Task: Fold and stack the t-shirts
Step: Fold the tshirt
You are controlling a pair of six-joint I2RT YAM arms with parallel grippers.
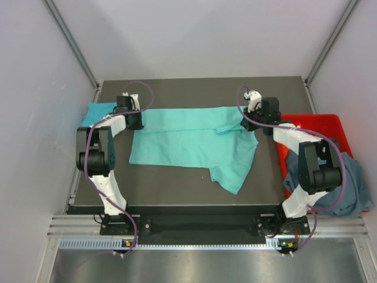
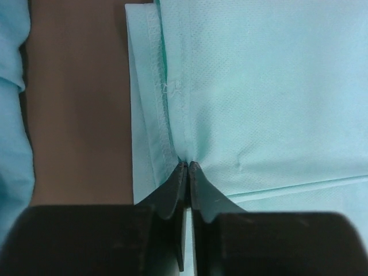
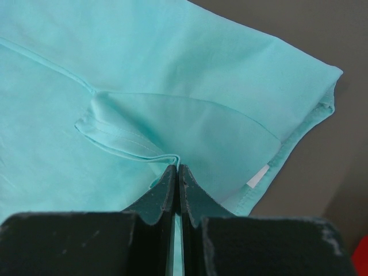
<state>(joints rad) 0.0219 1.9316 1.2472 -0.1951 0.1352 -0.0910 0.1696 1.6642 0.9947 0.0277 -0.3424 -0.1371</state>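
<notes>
Across a dark table [image 1: 177, 188], the left gripper [image 2: 188, 167] and the right gripper [image 3: 177, 168] are each clenching opposite ends of the mint-teal shirt [image 1: 188, 141].

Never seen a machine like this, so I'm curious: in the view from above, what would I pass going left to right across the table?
First the blue shirt, left tool, mint shirt, right tool, red crate.
</notes>
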